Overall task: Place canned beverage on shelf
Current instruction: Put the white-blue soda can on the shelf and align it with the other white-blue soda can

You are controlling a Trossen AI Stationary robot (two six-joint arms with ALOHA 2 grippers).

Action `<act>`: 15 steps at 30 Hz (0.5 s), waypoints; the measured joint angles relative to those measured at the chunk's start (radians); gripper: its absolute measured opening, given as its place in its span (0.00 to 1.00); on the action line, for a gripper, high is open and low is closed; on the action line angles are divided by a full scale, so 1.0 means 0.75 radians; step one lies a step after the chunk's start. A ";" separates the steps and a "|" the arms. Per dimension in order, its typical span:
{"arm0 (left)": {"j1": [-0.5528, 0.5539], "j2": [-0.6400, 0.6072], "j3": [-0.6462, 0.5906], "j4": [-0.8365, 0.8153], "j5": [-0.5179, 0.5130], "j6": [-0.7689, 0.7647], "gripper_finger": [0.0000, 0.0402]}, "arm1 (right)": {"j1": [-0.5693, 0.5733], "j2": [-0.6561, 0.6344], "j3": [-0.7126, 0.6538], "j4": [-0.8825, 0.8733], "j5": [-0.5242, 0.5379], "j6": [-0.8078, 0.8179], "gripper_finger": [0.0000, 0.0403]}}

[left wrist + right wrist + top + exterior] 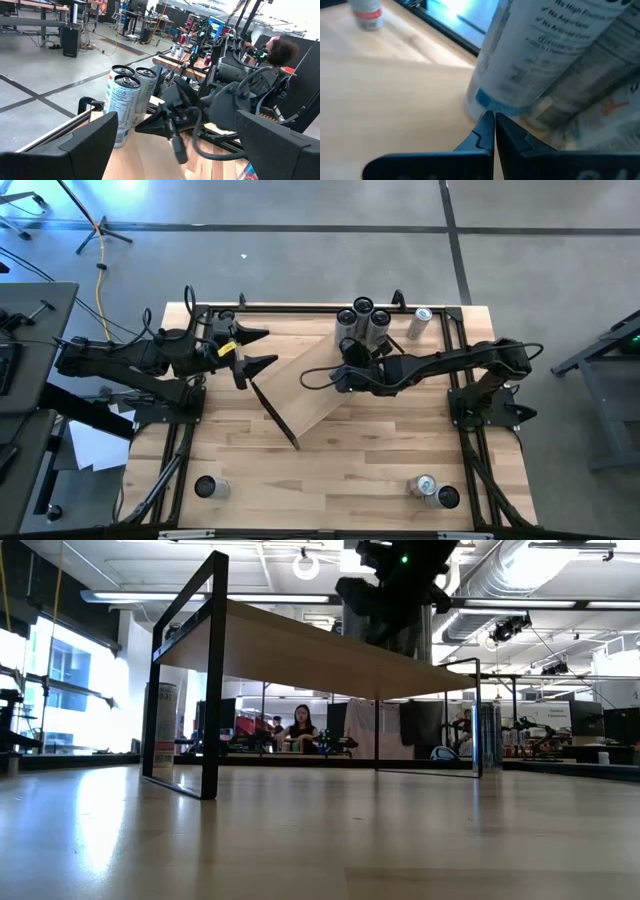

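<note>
We see the shelf (305, 395) lying diagonally mid-table, with three upright cans (362, 320) clustered at its far right end. Our right gripper (348, 358) sits over that end, fingers pressed together on nothing, their tips just beside the base of the nearest can (520, 60). Our left gripper (258, 348) waits at the far left of the table, fingers (85, 145) spread apart and empty. Another can (420, 323) stands on the table to the right of the cluster, and more stand along the near edge

The shelf (315, 390) stands askew on the table (340, 480), three cans (362, 320) upright on it.
</note>
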 joint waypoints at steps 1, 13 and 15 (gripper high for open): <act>0.000 0.000 0.000 0.000 0.000 0.000 0.92 | 0.010 -0.010 0.000 -0.004 -0.014 0.000 0.00; 0.000 0.000 0.000 0.040 -0.001 0.002 0.92 | 0.204 -0.340 -0.054 -0.398 -0.059 0.014 0.00; 0.000 0.000 0.000 0.040 -0.001 0.002 0.92 | 0.235 -0.452 -0.149 -0.391 -0.071 0.060 0.00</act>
